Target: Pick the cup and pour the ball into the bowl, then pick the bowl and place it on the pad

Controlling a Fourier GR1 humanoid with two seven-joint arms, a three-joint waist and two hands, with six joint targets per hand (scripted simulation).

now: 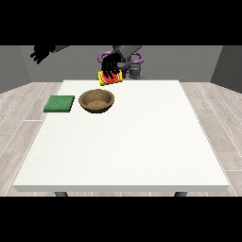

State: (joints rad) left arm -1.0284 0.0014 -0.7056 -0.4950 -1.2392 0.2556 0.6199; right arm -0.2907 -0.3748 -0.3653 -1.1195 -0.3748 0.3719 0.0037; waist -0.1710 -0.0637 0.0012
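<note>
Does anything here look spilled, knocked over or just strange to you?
Nothing looks spilled or damaged. The yellow and red cup is held in the air, tipped, by the black hand near the view's middle, just behind the brown wooden bowl. The flat green pad lies square beside the bowl. I cannot see the ball.

Pad (59, 104) left of bowl (97, 100) on table (123, 151).

We see a large white surface (142, 151) filling most of the view, standing on dark legs (60, 194). Beneath it runs a floor (23, 123) of pale grey wood-look planks. Plain grey walls (189, 61) close the room behind, evenly lit.
</note>
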